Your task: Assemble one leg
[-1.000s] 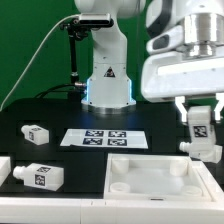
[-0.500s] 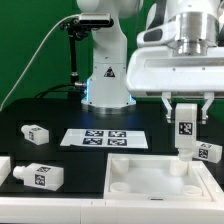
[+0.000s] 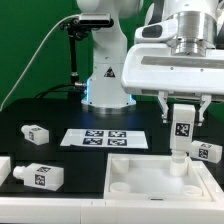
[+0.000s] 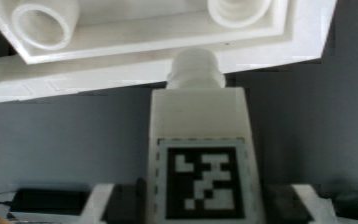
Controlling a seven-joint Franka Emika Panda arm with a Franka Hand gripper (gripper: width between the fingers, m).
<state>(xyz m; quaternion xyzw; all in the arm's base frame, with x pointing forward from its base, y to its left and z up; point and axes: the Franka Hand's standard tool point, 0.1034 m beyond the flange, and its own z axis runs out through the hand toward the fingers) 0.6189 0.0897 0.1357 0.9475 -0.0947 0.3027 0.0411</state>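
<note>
Right now the gripper [image 3: 183, 118] is clamped on a leg [image 3: 182, 135], its two fingers [image 3: 168, 108] pressed against the leg's sides and holding it upright. The leg's square black-and-white tag [image 3: 183, 127] faces the exterior view. Its narrow round peg end [image 3: 178, 153] points down at the far corner of the tabletop [image 3: 150, 182] on the exterior view's right. Whether the peg touches the white surface I cannot tell.

From the wrist view, the held leg [image 4: 202, 150] fills the middle of the frame, tag [image 4: 206, 182] towards the camera. A finger [image 4: 101, 203] shows on either side. The peg tip [image 4: 194, 68] is over the tabletop [image 4: 149, 62], near two round sockets [image 4: 48, 25] in its corners.

The tabletop lies flat on the black table [image 3: 75, 160], raised rim up, at the front of the scene. Three more legs lie on their sides. One leg by the rim [image 3: 207, 151] sits just behind the held leg, on the exterior view's right. A far left leg [image 3: 36, 133] lies beside the marker board [image 3: 103, 138]. A front left leg [image 3: 40, 177] lies well apart from the tabletop. The arm's white base [image 3: 108, 85] stands behind the marker board.
</note>
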